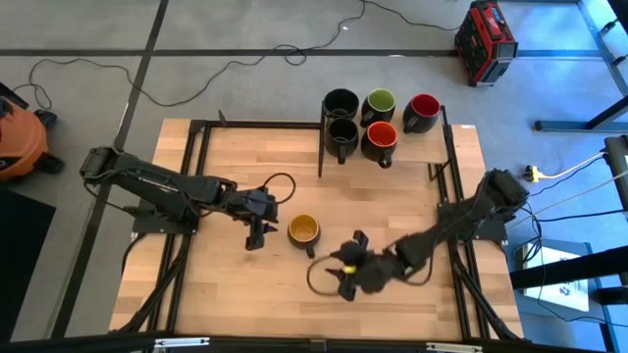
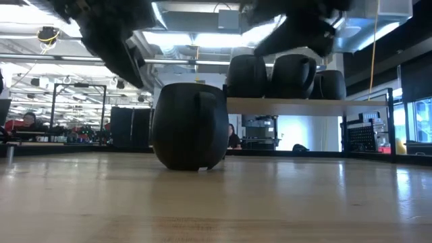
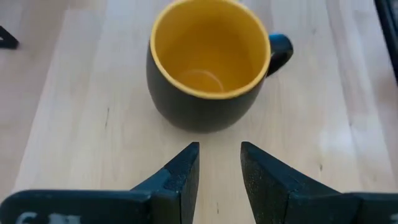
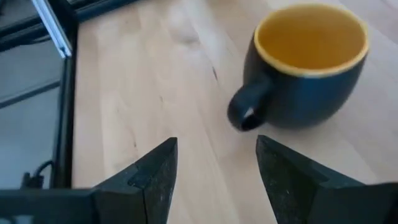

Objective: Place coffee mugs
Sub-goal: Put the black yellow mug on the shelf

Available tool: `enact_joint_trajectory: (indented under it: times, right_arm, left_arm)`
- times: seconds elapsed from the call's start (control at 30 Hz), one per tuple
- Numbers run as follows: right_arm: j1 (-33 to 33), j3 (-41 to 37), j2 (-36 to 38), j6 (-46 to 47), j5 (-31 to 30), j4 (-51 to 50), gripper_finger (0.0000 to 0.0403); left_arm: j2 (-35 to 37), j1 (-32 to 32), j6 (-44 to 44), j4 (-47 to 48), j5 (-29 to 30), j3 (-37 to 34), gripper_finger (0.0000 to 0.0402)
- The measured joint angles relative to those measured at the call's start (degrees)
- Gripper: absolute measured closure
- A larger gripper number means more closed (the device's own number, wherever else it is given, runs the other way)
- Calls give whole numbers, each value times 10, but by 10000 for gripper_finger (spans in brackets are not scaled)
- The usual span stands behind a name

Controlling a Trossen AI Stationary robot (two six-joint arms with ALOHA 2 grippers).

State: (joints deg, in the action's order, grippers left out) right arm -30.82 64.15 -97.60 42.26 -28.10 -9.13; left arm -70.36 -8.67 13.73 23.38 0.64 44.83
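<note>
A dark mug with a yellow inside [image 1: 304,231] stands upright on its base in the middle of the table, its handle [image 4: 247,111] toward the near right. My left gripper [image 1: 255,233] is open just left of it, fingers [image 3: 186,171] short of its wall [image 3: 199,115]. My right gripper [image 1: 345,267] is open to the mug's near right, facing the handle without touching. Five more dark mugs stand on a raised shelf [image 1: 451,152] at the far edge: two black insides [image 1: 340,103], green [image 1: 379,102], red [image 1: 424,106], orange-red [image 1: 381,135].
Black frame rails [image 1: 196,186] run along both sides of the table, and a post [image 1: 321,147] stands at the shelf's left end. Loose cables [image 1: 319,279] hang by my right arm. Bare wood lies on the near side [image 1: 245,294]. A person [image 2: 28,121] sits in the room beyond.
</note>
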Motion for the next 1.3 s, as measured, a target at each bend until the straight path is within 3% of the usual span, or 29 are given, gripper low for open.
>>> enact_joint_trajectory:
  times: [0.33, 0.67, 1.3]
  right_arm:
    - [-53, 37, -110, 59, -214, 52, 196]
    - [-38, 99, -196, 101, -278, 47, 196]
    - [-5, 101, -224, 150, -278, 68, 196]
  left_arm:
    - [3, 0, 12, 5, -16, 0, 289]
    - [3, 0, 13, 6, -17, 0, 289]
    - [3, 0, 12, 5, -15, 0, 289]
